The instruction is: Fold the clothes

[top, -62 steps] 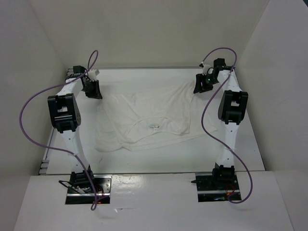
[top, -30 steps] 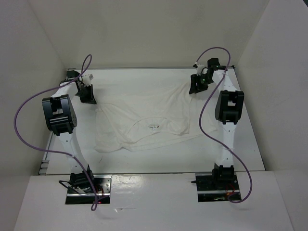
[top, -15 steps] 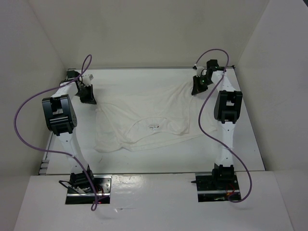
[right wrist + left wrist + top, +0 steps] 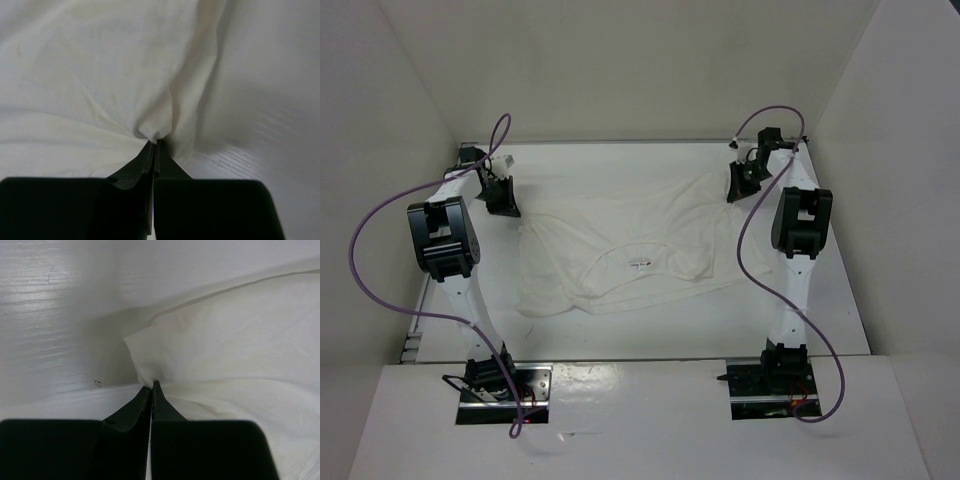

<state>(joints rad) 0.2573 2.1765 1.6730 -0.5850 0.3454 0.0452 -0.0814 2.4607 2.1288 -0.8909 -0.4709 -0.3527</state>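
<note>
Top external is the view in which the clothes [image 4: 630, 250] are seen spread, wrinkled, across the table [image 4: 620, 340] (a tiny dark label [image 4: 640, 264] at the neckline), whereas only in the wrist views is cloth shown pinched between the closed fingers of the left gripper [image 4: 151, 385] and the right gripper [image 4: 156, 142], at its far corners.

We see the clothes [image 4: 620, 235] as plain white, unpatterned, with a tiny dark label [image 4: 640, 264] at mid-frame. The table [image 4: 620, 335] is glossy white. The left arm [image 4: 470, 290] and right arm [image 4: 790, 290] are white with black joints and trail purple cables [image 4: 360, 270]. The left gripper [image 4: 152, 385] and right gripper [image 4: 154, 142] are black.
</note>
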